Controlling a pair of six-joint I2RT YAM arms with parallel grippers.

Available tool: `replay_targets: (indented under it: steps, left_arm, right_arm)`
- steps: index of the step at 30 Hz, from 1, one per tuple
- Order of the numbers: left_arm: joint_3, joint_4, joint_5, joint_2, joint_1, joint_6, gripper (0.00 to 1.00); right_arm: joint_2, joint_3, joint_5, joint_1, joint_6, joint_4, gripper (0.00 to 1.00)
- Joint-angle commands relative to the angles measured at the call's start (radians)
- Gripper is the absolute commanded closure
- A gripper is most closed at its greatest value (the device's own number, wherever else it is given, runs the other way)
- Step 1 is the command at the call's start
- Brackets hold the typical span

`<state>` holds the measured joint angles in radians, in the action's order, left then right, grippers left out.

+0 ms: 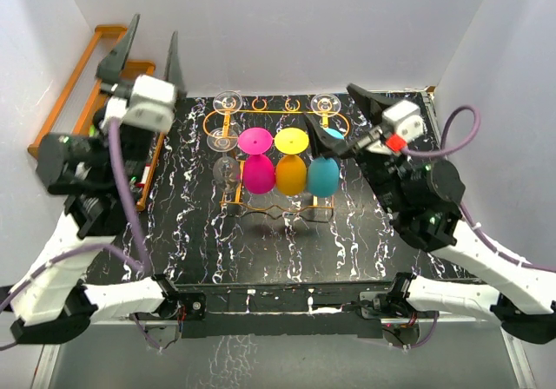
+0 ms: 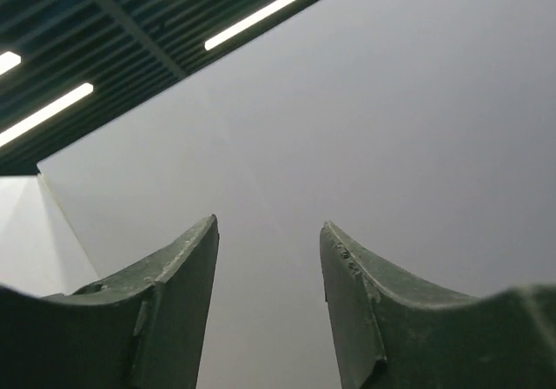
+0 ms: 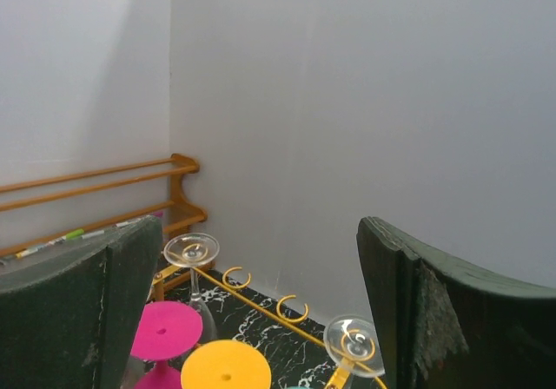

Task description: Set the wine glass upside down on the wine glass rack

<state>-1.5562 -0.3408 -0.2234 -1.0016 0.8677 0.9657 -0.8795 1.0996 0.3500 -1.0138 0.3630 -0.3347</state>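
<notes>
orange wine glass rack (image 1: 276, 111) mid desk (image 1: 191, 233), 3 colored ones hanging upside down in it, pink glass (image 1: 258, 172), yellow glass (image 1: 291, 174), teal wine glass (image 1: 323, 177) on the right end, right gripper (image 1: 328, 102) well above it, jaws spread, left gripper (image 1: 155, 26) up high, jaws spread too, holding nothing

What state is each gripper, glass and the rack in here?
left gripper: open, empty, raised
right gripper: open, empty
pink glass: hanging inverted on rack
yellow glass: hanging inverted
teal glass: hanging inverted
rear-left clear glass: hanging inverted
rear-right clear glass: hanging inverted
left clear glass: hanging inverted
wine glass rack: upright, two rear slots free
</notes>
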Motion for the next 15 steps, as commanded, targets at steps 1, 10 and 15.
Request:
replay_targets:
  steps: [1, 10, 15]
  left_arm:
    - [-0.220, 0.200, -0.277, -0.185, -0.006, 0.014, 0.46]
    - [-0.767, 0.701, -0.174, -0.611, -0.372, -0.461, 0.36]
    - [-0.962, 0.945, 0.059, -0.791, -0.657, -0.725, 0.36]
  right_arm:
    - [-0.157, 0.302, 0.036, -0.001, -0.022, 0.231, 0.02]
    - [-0.612, 0.978, -0.368, 0.558, -0.407, 0.618, 0.02]
    - [-0.642, 0.900, -0.469, 0.848, -0.646, 0.637, 0.02]
